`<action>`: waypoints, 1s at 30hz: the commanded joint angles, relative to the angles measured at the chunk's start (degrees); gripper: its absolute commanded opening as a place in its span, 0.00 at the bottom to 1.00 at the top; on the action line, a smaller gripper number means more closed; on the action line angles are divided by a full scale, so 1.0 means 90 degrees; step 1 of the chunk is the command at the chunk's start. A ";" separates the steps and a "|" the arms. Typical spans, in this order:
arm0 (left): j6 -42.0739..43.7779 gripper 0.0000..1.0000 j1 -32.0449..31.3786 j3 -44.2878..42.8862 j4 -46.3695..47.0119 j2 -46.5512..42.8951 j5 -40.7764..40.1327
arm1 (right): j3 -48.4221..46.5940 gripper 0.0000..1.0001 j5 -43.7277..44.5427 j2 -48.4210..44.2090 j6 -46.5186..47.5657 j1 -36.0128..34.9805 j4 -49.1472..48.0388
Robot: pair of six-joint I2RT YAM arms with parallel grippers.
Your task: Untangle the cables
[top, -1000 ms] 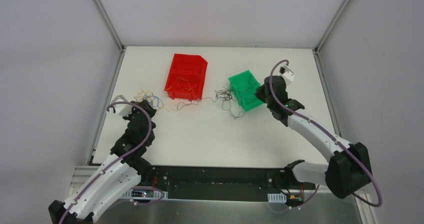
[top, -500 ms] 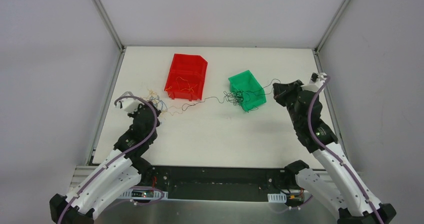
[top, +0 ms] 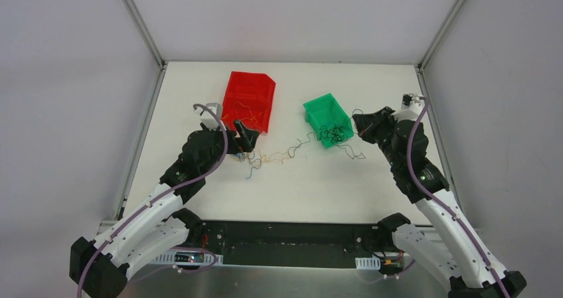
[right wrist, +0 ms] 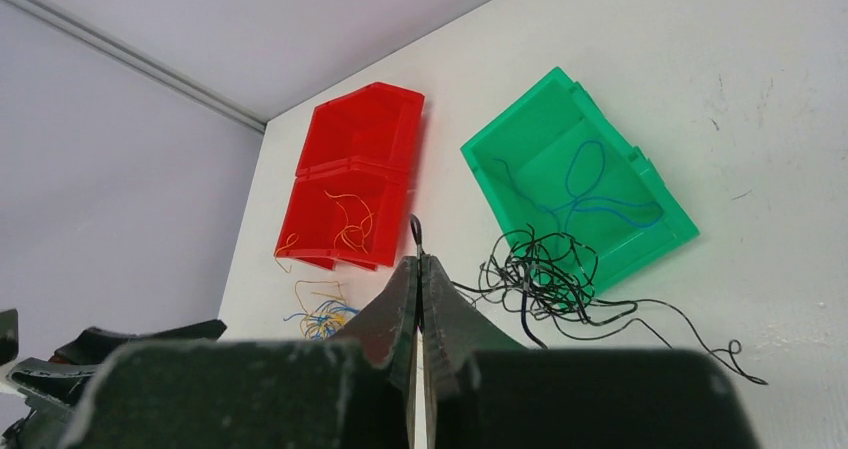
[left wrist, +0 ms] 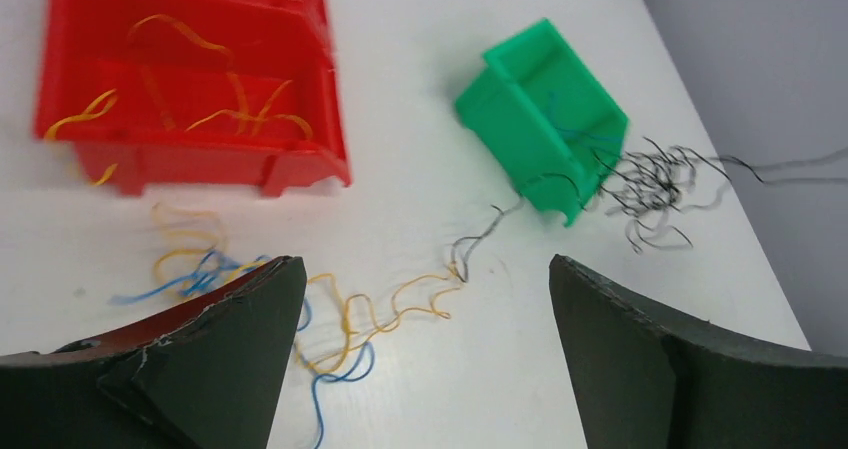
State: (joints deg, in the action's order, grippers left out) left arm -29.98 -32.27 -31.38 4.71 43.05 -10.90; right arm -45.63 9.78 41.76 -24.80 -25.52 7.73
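The cables lie in two groups. Yellow and blue strands [left wrist: 340,319] trail across the table in front of the red bin [top: 249,89]. My left gripper [left wrist: 425,269] stands wide open well over them, holding nothing. A dark grey clump [top: 335,135] hangs at the front lip of the green bin [top: 319,105]. To the right of that bin my right gripper [top: 362,122] is shut, and one thin dark cable [right wrist: 415,231] sticks out of its closed tips [right wrist: 418,261]. The dark clump [right wrist: 545,274] lies beyond those tips.
Several yellow wires [left wrist: 200,99] lie inside the red bin [left wrist: 320,69]. A blue wire [right wrist: 590,194] lies in the green bin [right wrist: 520,129]. White walls and metal rails close in the table on three sides.
My left arm swung right from the table's left side to the front of the red bin and opened, leaving the yellow-blue strands there. My right gripper pulled up, staying by the green bin.
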 commanded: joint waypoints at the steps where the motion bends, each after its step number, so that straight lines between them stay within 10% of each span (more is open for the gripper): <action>1: 0.0984 0.93 -0.0037 0.0026 0.1744 0.0544 0.2450 | -0.0520 0.00 -0.0295 0.0023 0.0172 0.0021 0.0186; 16: 0.4307 0.84 -0.1494 -0.0472 0.3587 0.3616 0.3028 | -0.1298 0.00 -0.1206 -0.0148 0.0130 0.0019 0.1109; 30: 0.5762 0.85 -0.1898 -0.0345 0.4021 0.3897 0.2992 | -0.1637 0.00 -0.2502 0.0123 -0.0132 0.0019 0.1339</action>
State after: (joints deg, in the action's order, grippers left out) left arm 17.54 -49.15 -33.63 36.49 79.50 15.94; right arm -57.69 -7.14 41.85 -24.73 -25.52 20.18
